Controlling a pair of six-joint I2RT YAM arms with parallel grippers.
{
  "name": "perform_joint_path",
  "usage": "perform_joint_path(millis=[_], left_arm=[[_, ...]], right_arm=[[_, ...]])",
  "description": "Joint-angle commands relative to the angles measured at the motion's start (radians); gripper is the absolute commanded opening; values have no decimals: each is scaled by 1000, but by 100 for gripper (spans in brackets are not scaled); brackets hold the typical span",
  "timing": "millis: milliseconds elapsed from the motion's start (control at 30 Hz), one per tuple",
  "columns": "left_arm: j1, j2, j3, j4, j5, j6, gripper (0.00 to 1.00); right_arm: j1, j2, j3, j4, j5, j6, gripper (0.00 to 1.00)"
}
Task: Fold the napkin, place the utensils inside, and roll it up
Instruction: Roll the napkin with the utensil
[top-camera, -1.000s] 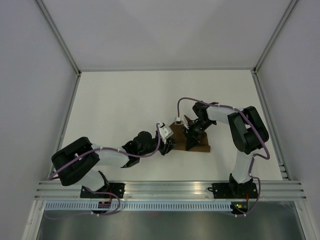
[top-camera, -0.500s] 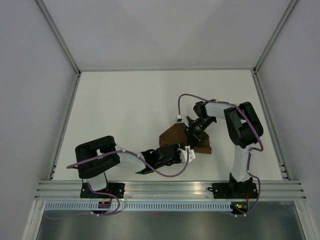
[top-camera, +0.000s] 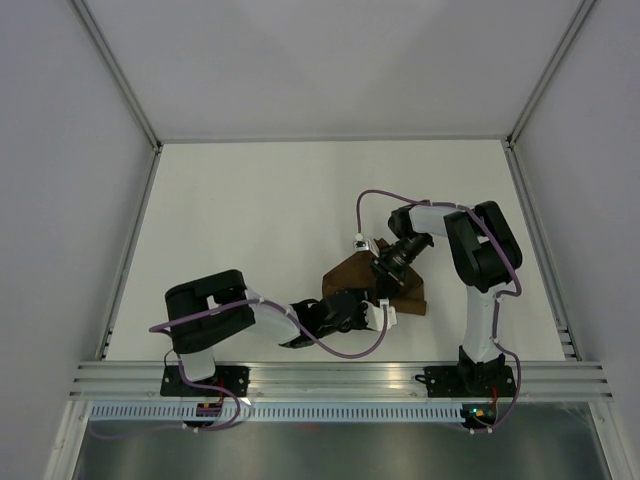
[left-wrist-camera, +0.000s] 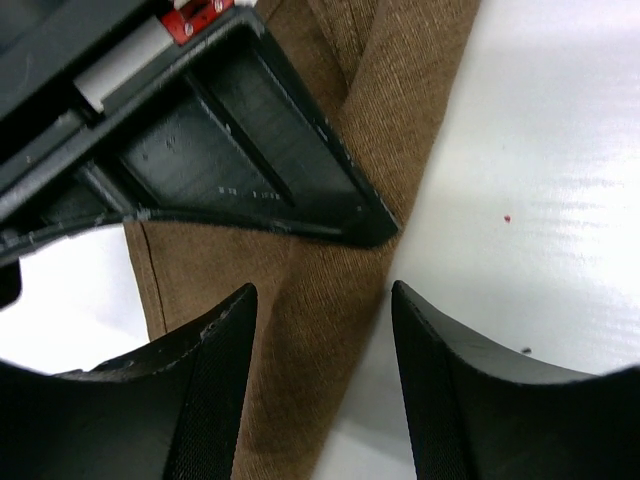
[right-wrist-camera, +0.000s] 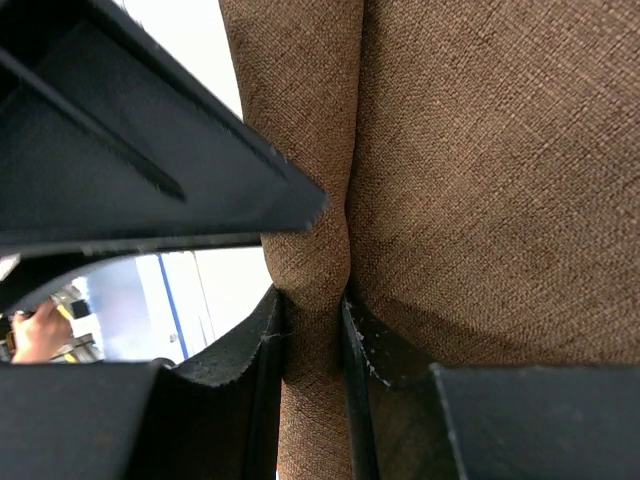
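Observation:
The dark brown napkin (top-camera: 343, 276) lies bunched and partly rolled at the table's middle. My right gripper (top-camera: 392, 262) sits on top of it. In the right wrist view that gripper (right-wrist-camera: 312, 300) is shut on a rolled ridge of the napkin (right-wrist-camera: 480, 180). My left gripper (top-camera: 376, 313) is at the napkin's near edge. In the left wrist view it (left-wrist-camera: 322, 290) stands open over the cloth's border (left-wrist-camera: 300, 350), with nothing between its fingers. The utensils are hidden.
The white table (top-camera: 250, 220) has grey walls on three sides and a metal rail (top-camera: 340, 378) along the near edge. The two grippers are close together; the right gripper's black body (left-wrist-camera: 250, 130) fills the upper left of the left wrist view.
My left arm has swung from the napkin's left end round to its near edge, and its jaws have opened. The right gripper has kept its hold and shifted slightly.

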Motion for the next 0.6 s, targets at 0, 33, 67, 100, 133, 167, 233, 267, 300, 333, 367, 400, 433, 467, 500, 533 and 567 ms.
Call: perform_joint_path(millis=[0, 33, 67, 100, 133, 167, 233, 267, 300, 333, 367, 400, 433, 467, 500, 533, 567], left_arm=[[-12, 39, 45, -27, 10, 66, 62], [-14, 50, 48, -32, 13, 66, 62], [-12, 51, 56, -43, 26, 63, 61], [-14, 58, 60, -52, 33, 62, 60], [-14, 58, 63, -60, 42, 50, 59], [-14, 62, 76, -96, 67, 40, 56], [-14, 65, 86, -130, 91, 7, 52], [-14, 67, 89, -143, 114, -4, 49], [-14, 70, 89, -150, 124, -15, 47], [-14, 73, 89, -158, 130, -38, 44], [-14, 74, 92, -164, 147, -47, 38], [-14, 82, 96, -181, 154, -58, 35], [-14, 84, 99, -190, 159, -81, 29], [-12, 85, 102, -207, 168, -92, 19], [-12, 84, 103, -215, 176, -105, 14], [-9, 82, 105, -216, 185, -133, 11], [-5, 78, 94, -216, 222, -147, 4]], right_arm=[[-2, 74, -17, 108, 201, -85, 0], [-2, 75, -16, 108, 199, -85, 0], [-3, 75, -14, 108, 199, -85, 1], [-5, 77, -13, 106, 198, -85, 0], [-3, 77, -10, 106, 198, -85, 0], [-3, 77, -10, 103, 196, -85, 0], [-3, 77, -8, 102, 198, -85, 0], [-3, 77, -5, 102, 198, -85, 0], [-3, 78, -2, 102, 199, -85, 0], [-3, 81, 1, 100, 198, -85, 0], [-3, 81, 3, 97, 196, -87, 2], [-3, 80, 6, 97, 195, -87, 3], [-5, 77, 6, 97, 195, -87, 5], [-5, 75, 7, 96, 193, -87, 10], [-5, 71, 9, 94, 193, -87, 13], [-5, 64, 9, 91, 192, -89, 16], [-5, 58, 9, 87, 190, -90, 24]])
